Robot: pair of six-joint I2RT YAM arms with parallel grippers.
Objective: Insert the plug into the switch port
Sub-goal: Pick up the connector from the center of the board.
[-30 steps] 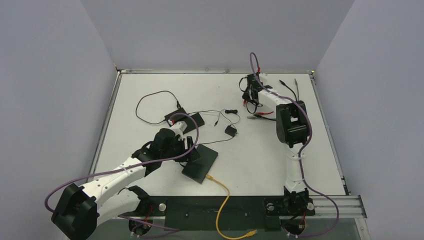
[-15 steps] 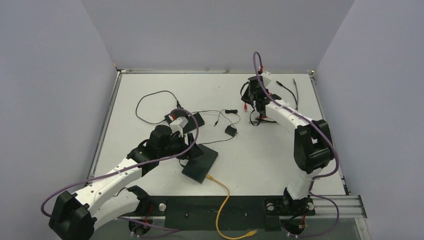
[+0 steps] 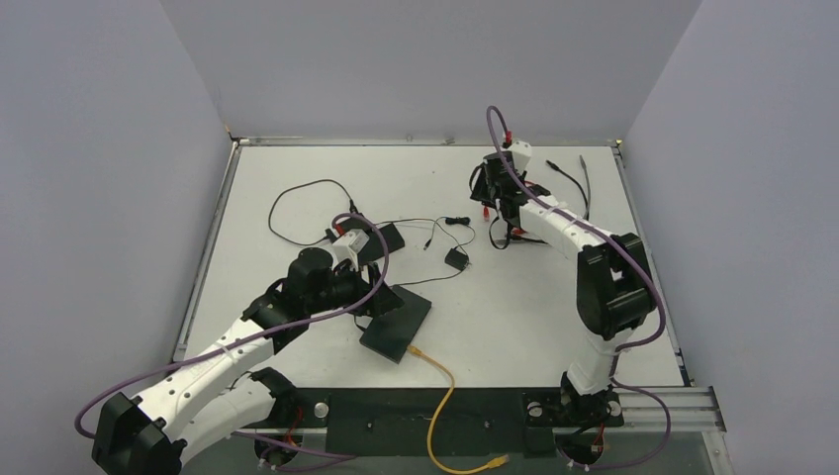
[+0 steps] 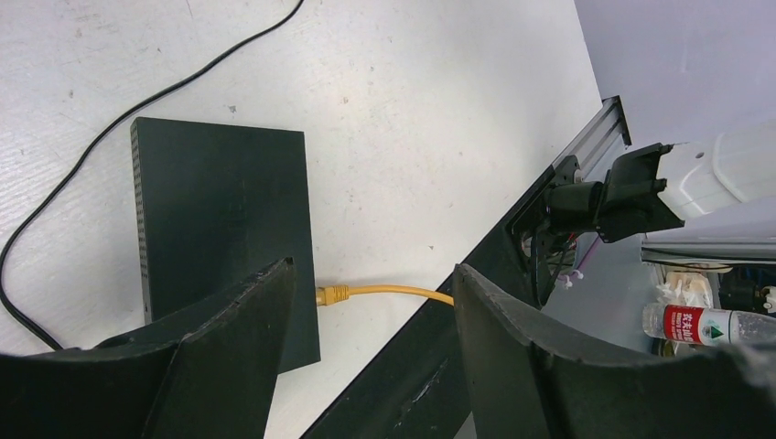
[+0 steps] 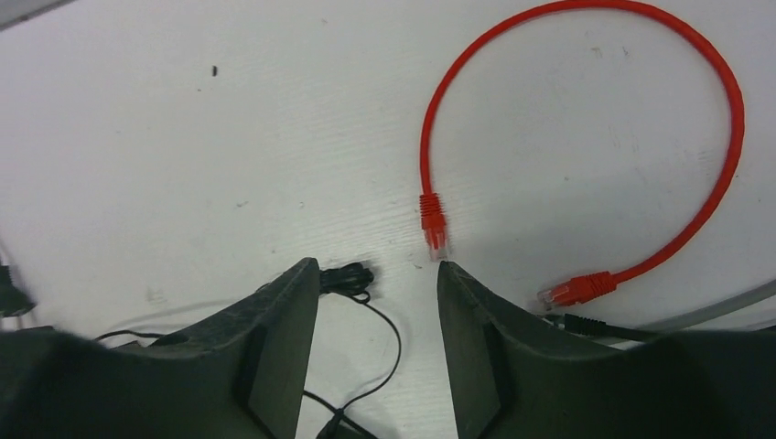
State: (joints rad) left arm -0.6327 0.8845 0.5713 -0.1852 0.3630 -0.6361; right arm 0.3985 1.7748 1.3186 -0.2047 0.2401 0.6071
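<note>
While the left gripper (image 4: 373, 270) hangs parted and empty over the black switch (image 4: 220, 210), near the middle, the yellow plug (image 4: 333, 294) touches the switch's near edge; whether it is seated I cannot tell. Far right, the right gripper (image 5: 377, 267) stands parted and empty, just short of a red plug (image 5: 433, 224).

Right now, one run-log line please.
left gripper open over switch | yellow plug at switch edge | right gripper open above red cable

Yellow plug (image 3: 417, 351) at black switch (image 3: 401, 332) edge, white table (image 3: 514, 317)
</note>
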